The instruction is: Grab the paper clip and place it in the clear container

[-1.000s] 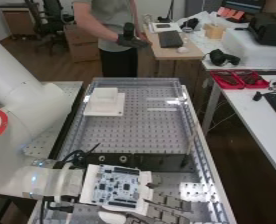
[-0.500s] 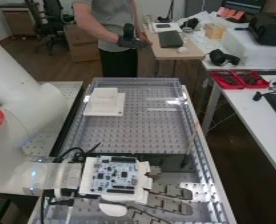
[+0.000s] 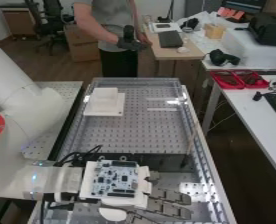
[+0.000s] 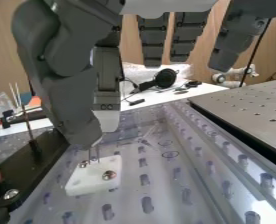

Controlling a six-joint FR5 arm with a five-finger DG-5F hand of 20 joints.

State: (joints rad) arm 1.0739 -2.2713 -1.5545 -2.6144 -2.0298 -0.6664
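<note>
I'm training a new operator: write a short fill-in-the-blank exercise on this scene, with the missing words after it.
In the wrist view, the hand is above a small block coloured ____.
The two trays on the side table are coloured ____.
Of the circuit board and the stepped block, the ____ is nearer the high camera.

Missing words: white; red; circuit board.

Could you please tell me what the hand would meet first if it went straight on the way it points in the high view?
Probably the bench's side rail, towards which the hand points, though its height is unclear; it might pass above the rail.
</note>
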